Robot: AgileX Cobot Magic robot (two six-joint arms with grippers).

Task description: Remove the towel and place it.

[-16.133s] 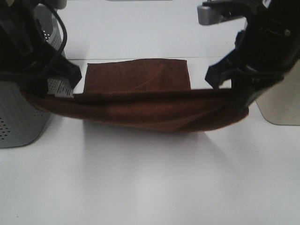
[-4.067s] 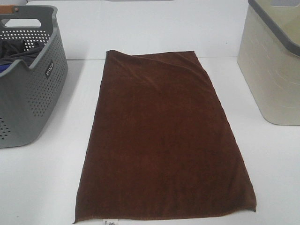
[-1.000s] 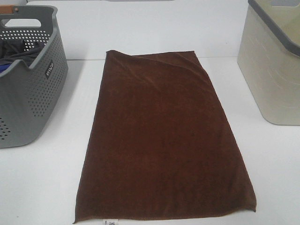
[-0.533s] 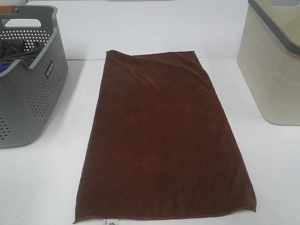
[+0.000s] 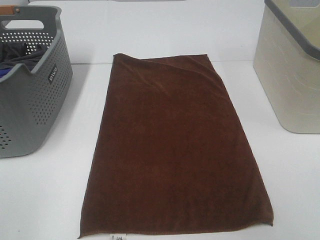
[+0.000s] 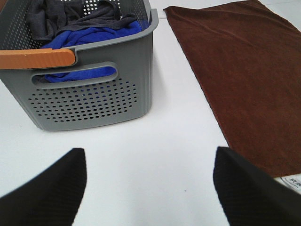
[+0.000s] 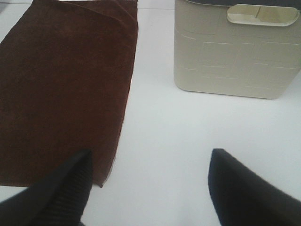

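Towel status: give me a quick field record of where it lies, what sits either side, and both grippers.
towel: spread flat on the white table, one far corner folded over
left side: grey basket holding clothes, apart from towel
right side: beige bin, apart from towel
left gripper: open, empty, above table
right gripper: open, empty, one finger over the towel's corner

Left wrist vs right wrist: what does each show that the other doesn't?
Left wrist only: the perforated grey plastic basket with an orange handle grip, holding blue and dark grey clothes, and the towel's small white tag. Right wrist only: the cream plastic bin. Both: the dark brown plush towel lying flat on the white table, with an open, empty pincer over bare table beside it.
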